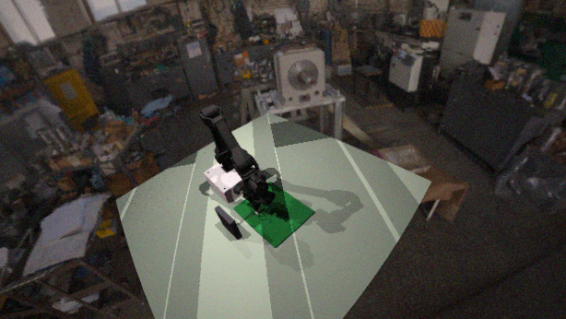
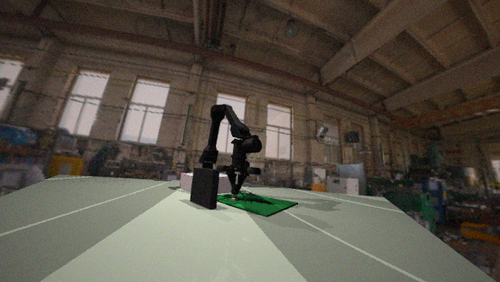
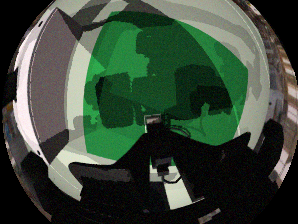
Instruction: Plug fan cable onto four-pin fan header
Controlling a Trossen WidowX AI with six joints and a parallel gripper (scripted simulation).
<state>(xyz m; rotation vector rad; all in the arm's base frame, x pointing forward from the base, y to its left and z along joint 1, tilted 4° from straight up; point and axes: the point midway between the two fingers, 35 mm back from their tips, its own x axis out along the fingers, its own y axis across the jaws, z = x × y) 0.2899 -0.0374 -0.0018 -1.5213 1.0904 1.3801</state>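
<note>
My gripper (image 1: 258, 211) (image 2: 234, 194) (image 3: 156, 135) points down over the near-left part of the green board (image 1: 277, 236) (image 2: 268, 209) (image 3: 120, 47). It is shut on the fan plug, which the fingertips mostly hide. A small pale rectangular piece (image 3: 153, 119) shows right at the fingertips, low at the board; I cannot tell header from plug there, nor how deep the plug sits. The thin dark cable (image 3: 180, 131) loops beside the fingertips. The fan (image 1: 228, 222) (image 2: 204, 188) is a dark upright slab left of the board.
A pale box (image 1: 224, 179) (image 2: 186, 182) (image 3: 49, 75) stands beside the board, close to the arm. The arm (image 1: 235, 157) (image 2: 234, 122) reaches over from behind it. Shadows of the arm fall across the board and table (image 1: 230, 277) (image 2: 163, 244).
</note>
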